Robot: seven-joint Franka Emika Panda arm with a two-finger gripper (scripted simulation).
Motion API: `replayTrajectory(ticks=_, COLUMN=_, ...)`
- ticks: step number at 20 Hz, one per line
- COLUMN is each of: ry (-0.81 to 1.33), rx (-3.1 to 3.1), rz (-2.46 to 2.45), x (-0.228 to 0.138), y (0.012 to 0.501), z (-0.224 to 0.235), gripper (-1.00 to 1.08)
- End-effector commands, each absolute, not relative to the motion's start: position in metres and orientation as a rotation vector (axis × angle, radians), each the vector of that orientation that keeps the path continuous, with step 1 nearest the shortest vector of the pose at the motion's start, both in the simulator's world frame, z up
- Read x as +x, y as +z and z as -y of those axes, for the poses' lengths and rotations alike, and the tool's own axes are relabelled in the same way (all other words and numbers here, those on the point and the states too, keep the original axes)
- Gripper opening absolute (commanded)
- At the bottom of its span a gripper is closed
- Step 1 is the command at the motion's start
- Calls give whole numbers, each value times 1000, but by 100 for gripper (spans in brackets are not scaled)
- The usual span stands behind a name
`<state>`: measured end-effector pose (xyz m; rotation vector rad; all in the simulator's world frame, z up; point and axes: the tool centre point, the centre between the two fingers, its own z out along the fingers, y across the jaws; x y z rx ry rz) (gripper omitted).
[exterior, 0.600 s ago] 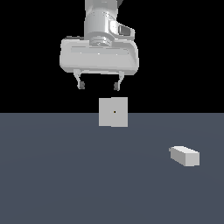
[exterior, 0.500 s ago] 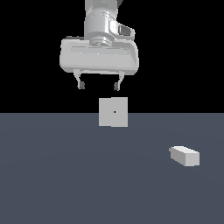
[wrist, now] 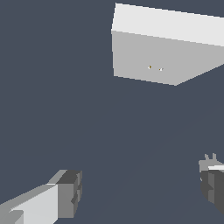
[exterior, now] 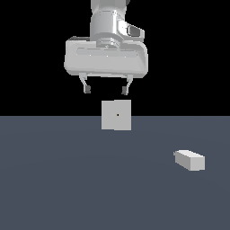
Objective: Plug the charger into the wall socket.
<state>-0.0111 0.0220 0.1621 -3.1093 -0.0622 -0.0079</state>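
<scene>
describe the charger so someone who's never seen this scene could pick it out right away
Start from the big white gripper hanging open above the dark grey floor; directly below it stands the wall socket, a flat upright square plate. The charger lies on the floor well off toward the exterior view's right and nearer the camera. It is the small off-white brick-shaped block, lying down and elongated, not flat and square.

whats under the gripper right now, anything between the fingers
Nothing is held: the gripper hangs open and high, with only dark floor between its fingers in the wrist view. The wall socket stands below it. The charger lies apart, toward the exterior view's right.
</scene>
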Motion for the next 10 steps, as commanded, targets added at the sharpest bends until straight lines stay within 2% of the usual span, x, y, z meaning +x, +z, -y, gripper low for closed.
replayTrajectory(ticks=1, ry=-29, rx=-3110, rz=68, x=-15, y=158, z=-15, gripper=100)
replayTrajectory(ticks=10, ry=-156, rx=-3110, rz=110, x=-36, y=136, z=26, gripper=100)
